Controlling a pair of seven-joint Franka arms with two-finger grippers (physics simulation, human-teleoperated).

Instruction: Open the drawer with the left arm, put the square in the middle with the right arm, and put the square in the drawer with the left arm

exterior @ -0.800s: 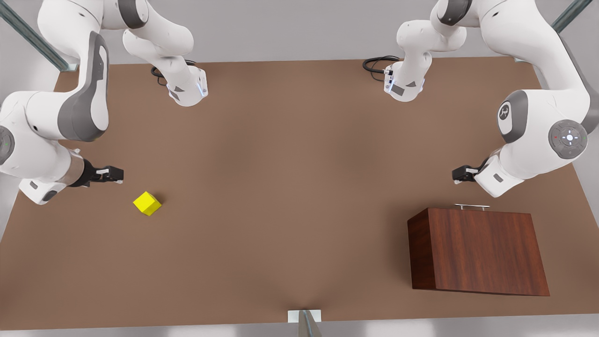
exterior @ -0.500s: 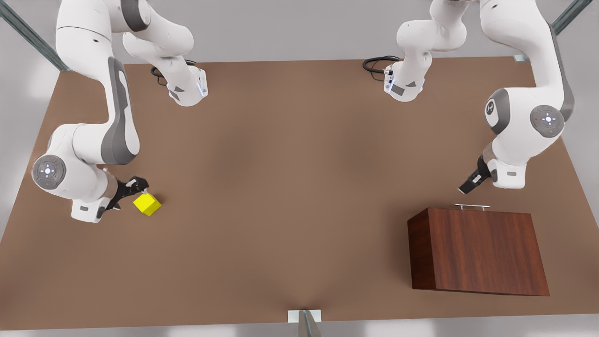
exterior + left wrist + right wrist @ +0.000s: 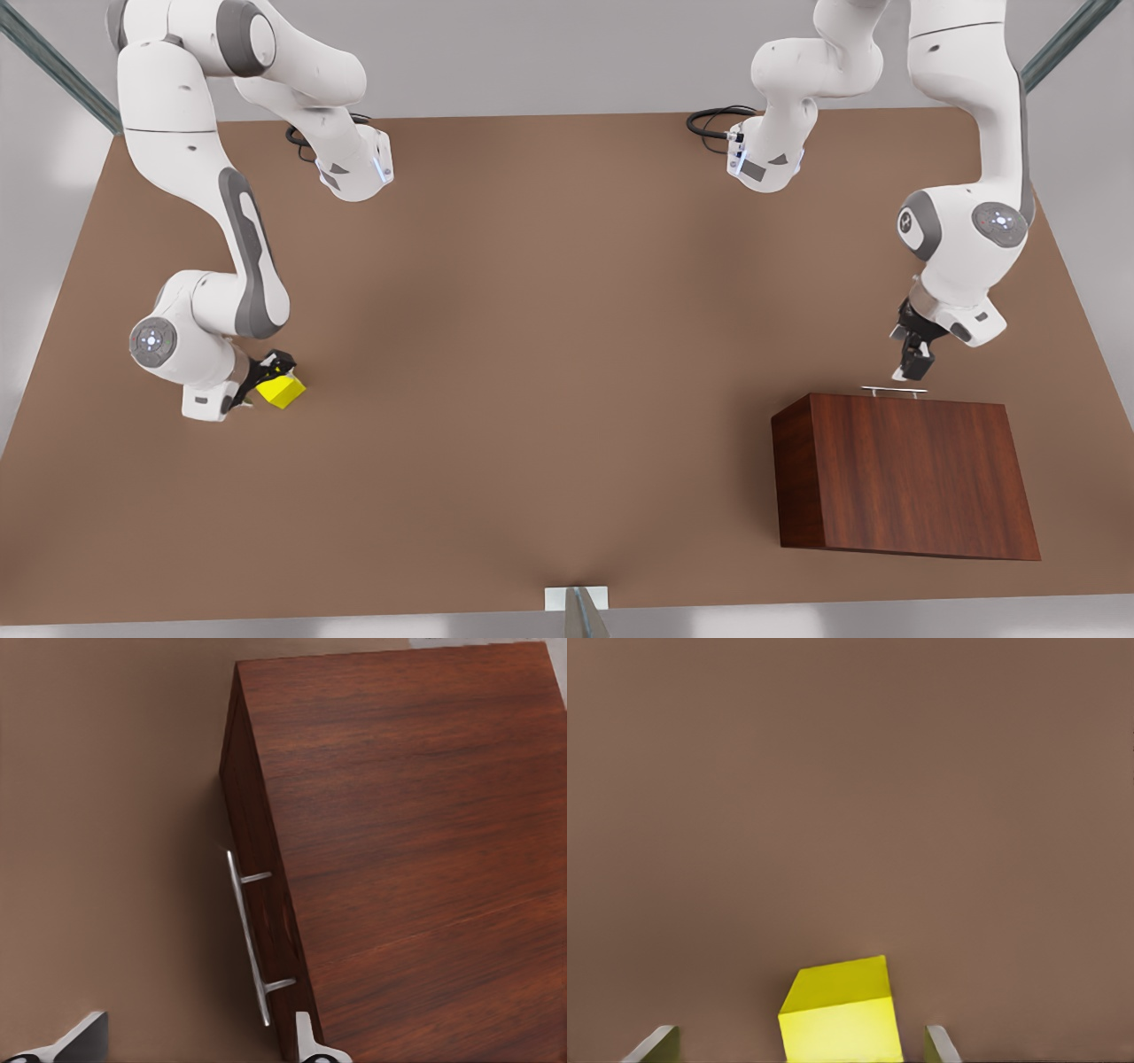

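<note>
Left hand (image 3: 912, 372) open over the thin silver bar handle (image 3: 894, 389), right hand (image 3: 266, 377) open astride the small yellow cube (image 3: 282, 391); off-centre closing risks nudging cube.

The brown tabletop (image 3: 549, 372) carries 1 yellow square (image 3: 283, 391) and 1 wooden box (image 3: 904, 474).

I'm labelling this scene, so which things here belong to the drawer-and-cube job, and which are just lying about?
Job:
- yellow cube, between the open fingers of the right gripper
- drawer handle on the wooden box, drawer shut
- left gripper, open, above the handle
- tabletop

Lying about:
- black cables by the arm bases
</note>
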